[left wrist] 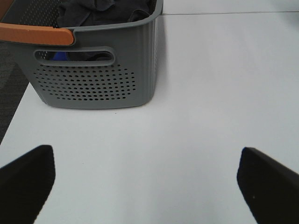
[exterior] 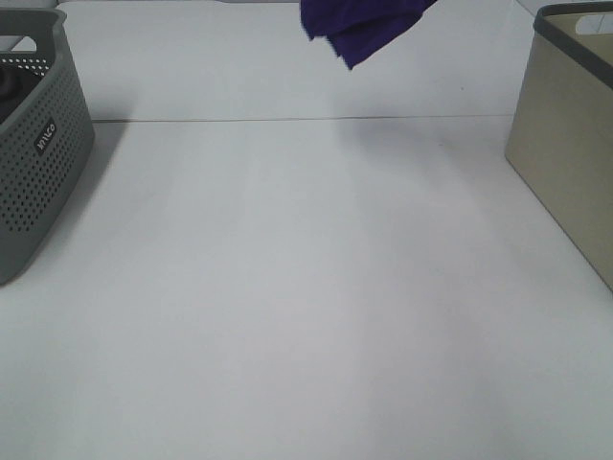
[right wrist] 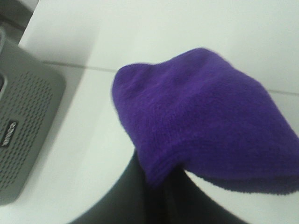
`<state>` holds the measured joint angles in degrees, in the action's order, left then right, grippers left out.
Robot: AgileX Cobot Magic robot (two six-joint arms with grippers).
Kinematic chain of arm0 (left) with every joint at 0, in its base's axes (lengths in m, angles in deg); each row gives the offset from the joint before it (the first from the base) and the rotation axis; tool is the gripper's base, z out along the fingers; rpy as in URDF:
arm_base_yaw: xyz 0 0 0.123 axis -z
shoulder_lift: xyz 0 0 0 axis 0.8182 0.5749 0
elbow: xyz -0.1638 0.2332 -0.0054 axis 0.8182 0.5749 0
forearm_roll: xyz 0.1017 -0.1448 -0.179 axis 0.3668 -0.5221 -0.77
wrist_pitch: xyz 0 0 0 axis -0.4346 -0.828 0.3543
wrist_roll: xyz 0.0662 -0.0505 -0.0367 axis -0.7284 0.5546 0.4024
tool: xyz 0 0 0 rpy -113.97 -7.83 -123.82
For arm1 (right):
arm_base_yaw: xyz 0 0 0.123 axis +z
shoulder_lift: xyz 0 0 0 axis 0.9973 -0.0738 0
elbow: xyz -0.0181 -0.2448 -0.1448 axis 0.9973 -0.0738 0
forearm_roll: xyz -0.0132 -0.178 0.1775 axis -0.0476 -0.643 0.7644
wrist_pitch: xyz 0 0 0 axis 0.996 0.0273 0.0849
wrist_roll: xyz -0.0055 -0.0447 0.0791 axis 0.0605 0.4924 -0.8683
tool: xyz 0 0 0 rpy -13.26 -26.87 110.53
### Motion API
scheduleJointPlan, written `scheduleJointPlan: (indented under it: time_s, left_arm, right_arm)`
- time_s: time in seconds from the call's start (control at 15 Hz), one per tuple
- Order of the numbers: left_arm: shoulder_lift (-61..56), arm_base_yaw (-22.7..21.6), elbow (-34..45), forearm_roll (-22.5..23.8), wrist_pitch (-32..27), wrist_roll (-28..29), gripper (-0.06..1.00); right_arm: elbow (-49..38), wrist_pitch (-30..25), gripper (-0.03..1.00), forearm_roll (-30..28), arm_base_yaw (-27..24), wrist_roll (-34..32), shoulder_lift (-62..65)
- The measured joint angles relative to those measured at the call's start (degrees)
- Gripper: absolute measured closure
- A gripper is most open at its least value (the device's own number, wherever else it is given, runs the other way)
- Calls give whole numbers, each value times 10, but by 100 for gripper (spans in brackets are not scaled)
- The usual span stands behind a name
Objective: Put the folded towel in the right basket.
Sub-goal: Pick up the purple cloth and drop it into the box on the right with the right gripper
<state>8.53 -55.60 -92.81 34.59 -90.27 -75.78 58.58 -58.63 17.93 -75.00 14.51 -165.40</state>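
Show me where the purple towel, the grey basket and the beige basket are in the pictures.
purple towel (exterior: 364,24): exterior high view, on the middle of the hanging cloth.
grey basket (exterior: 38,192): exterior high view, on its perforated side wall.
beige basket (exterior: 565,163): exterior high view, on its plain side wall.

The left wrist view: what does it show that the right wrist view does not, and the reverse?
Only the left wrist view shows the dark clothes inside the grey basket, an orange strip at its rim, and the left gripper, open above the white table. Only the right wrist view shows the purple towel, close to the camera and filling much of the picture. Both show the grey basket with its perforated wall, and the white table.
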Motion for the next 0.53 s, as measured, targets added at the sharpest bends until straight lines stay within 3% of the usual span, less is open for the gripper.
scheduleJointPlan:
  time_s: [0.2,0.53]
  left_arm:
    - [0,0,0,0,0,0,-5]
    - [0,0,0,0,0,0,-5]
  right_arm:
    - [-14,-1,93,-84,-109,-7,94]
    - [-96,-5,93,-158,-269,0,119]
